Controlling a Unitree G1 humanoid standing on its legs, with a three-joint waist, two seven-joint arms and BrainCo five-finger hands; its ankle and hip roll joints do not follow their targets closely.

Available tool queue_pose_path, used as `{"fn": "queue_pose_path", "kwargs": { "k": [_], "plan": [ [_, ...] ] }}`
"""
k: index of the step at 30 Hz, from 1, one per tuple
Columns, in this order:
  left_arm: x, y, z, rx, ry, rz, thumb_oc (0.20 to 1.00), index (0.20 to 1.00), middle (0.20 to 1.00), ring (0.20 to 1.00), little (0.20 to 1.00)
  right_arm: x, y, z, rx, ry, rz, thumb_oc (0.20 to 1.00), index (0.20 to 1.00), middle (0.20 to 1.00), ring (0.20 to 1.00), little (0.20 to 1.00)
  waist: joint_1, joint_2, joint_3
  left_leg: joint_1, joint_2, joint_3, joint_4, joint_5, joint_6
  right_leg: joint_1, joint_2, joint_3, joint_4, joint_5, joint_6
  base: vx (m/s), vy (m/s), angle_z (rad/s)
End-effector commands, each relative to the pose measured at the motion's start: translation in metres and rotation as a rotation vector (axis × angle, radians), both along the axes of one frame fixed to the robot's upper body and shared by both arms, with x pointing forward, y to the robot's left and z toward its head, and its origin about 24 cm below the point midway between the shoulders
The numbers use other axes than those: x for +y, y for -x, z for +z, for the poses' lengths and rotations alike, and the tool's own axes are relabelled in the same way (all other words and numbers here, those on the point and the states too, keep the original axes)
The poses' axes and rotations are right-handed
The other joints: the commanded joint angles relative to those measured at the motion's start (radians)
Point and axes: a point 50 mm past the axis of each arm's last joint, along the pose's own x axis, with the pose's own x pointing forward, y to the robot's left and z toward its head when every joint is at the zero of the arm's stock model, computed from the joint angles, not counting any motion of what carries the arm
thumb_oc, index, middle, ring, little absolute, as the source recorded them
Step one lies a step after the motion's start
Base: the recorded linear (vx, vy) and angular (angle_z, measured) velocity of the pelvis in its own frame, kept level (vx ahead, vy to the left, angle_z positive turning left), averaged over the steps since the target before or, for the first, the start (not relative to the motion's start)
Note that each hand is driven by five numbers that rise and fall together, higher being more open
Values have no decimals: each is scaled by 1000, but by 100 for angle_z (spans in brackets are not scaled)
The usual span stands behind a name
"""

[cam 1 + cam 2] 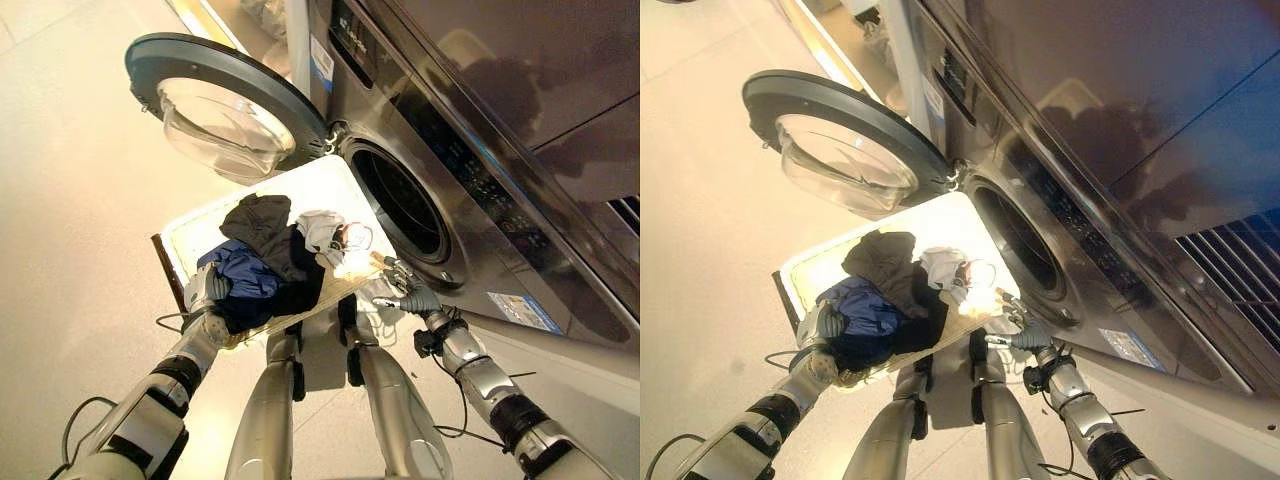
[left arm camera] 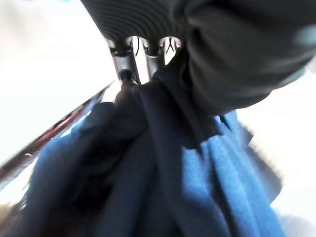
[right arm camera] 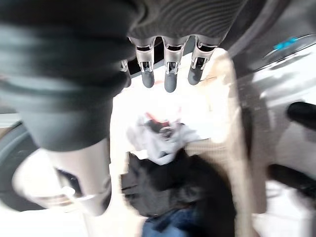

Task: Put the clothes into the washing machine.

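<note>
A white laundry basket [image 1: 198, 228] stands in front of the washing machine's round drum opening [image 1: 405, 205]. In it lie a dark grey garment [image 1: 262, 222], a blue garment [image 1: 245, 272] and a white cloth [image 1: 325, 232]. My left hand [image 1: 207, 289] is at the basket's left rim, and its fingers [image 2: 127, 64] run down into the dark and blue cloth [image 2: 222, 187] and are hidden. My right hand [image 1: 410, 295] moves near the basket's right rim with fairly straight fingers [image 3: 170, 74], just below the opening. The right wrist view looks over the white cloth [image 3: 160, 140] and a black garment [image 3: 173, 190].
The washer's round glass door [image 1: 225, 110] stands swung open to the left, above the basket. The machine's dark front panel [image 1: 480, 170] runs along the right. Pale floor [image 1: 70, 200] spreads out on the left.
</note>
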Motion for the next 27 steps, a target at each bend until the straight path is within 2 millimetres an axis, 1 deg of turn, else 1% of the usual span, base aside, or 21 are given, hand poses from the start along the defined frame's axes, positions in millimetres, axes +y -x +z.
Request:
{"fn": "queue_pose_path", "kwargs": {
  "k": [1,3,4,6,8,9,11,12,13,15,17,19,22,25,27],
  "plan": [
    [3,0,16,-183,124,48,200,200,200,200,200,-9,4,20,-108,-7,-9,1000,1000,1000,1000,1000,11,20,-92,-25,-47,-20,-20,34,9,20,-26,26,-96,89,89,30,-25,18],
    [1,6,22,-248,180,23,200,200,200,200,200,-8,7,25,-131,-28,0,1000,1000,1000,1000,1000,18,25,-112,-2,-47,-23,-42,37,9,45,-30,18,-115,90,90,37,-27,14],
    [-3,7,32,-313,221,-28,200,200,200,200,200,-5,9,28,-142,-41,14,1000,1000,1000,1000,1000,22,27,-123,13,-48,-25,-54,38,10,59,-30,15,-123,88,89,36,-26,6],
    [-10,7,46,-373,244,-103,200,200,200,200,200,2,10,32,-153,-53,47,1000,1000,1000,1000,1000,30,30,-139,34,-49,-30,-68,40,10,82,-32,10,-131,84,89,36,-24,12],
    [-23,6,63,-428,322,-269,200,200,200,200,200,9,11,37,-163,-53,98,1000,1000,1000,1000,1000,38,32,-155,53,-51,-34,-80,42,12,104,-33,6,-141,81,87,33,-12,16],
    [-30,6,69,-429,360,-353,200,200,200,200,200,12,12,38,-159,-52,118,1000,1000,1000,1000,1000,39,33,-161,64,-52,-36,-84,42,13,115,-33,4,-145,80,86,35,-12,15],
    [-52,7,77,-386,439,-597,200,200,200,200,200,19,13,38,-155,-43,171,1000,1000,1000,1000,1000,44,35,-174,82,-55,-41,-92,42,16,137,-33,2,-154,79,86,35,-15,7],
    [-54,7,77,-375,454,-630,200,200,200,200,200,19,13,38,-155,-42,179,1000,1000,1000,1000,1000,45,36,-175,84,-56,-42,-93,42,17,140,-33,2,-155,80,86,44,-9,2],
    [-73,11,77,-297,525,-813,200,200,200,200,200,25,14,40,-140,-32,225,1000,1000,1000,1000,1000,46,41,-186,104,-57,-49,-105,44,18,158,-30,4,-164,82,89,51,-2,0],
    [-84,15,78,-235,591,-934,200,200,200,200,200,28,15,39,-123,-12,271,1000,1000,1000,1000,1000,44,45,-196,122,-56,-52,-113,45,19,175,-28,7,-170,86,91,78,5,0],
    [-96,18,79,-158,695,-1092,200,200,200,200,200,32,17,35,-86,24,340,1000,1000,1000,1000,1000,40,49,-210,146,-54,-49,-120,43,20,198,-28,8,-180,87,95,92,6,0],
    [-108,22,79,-90,765,-1212,200,200,200,200,200,37,20,30,-50,25,395,1000,1000,1000,1000,1000,38,49,-220,163,-53,-45,-123,38,20,215,-28,7,-187,87,96,78,-11,0],
    [-125,28,79,2,845,-1345,200,200,200,200,200,48,26,23,24,-2,515,1000,1000,1000,1000,1000,34,48,-234,185,-50,-39,-122,30,22,237,-28,5,-190,85,98,92,-29,0],
    [-135,33,78,69,917,-1431,200,200,200,200,200,58,35,17,108,-64,639,1000,1000,1000,1000,1000,33,42,-242,205,-46,-30,-120,21,23,254,-31,3,-193,85,102,77,-32,0],
    [-139,37,75,118,955,-1474,200,200,200,200,200,62,39,15,140,-113,681,1000,1000,1000,1000,1000,32,38,-249,218,-44,-23,-119,15,25,264,-33,3,-195,86,106,82,-34,1]
  ]
}}
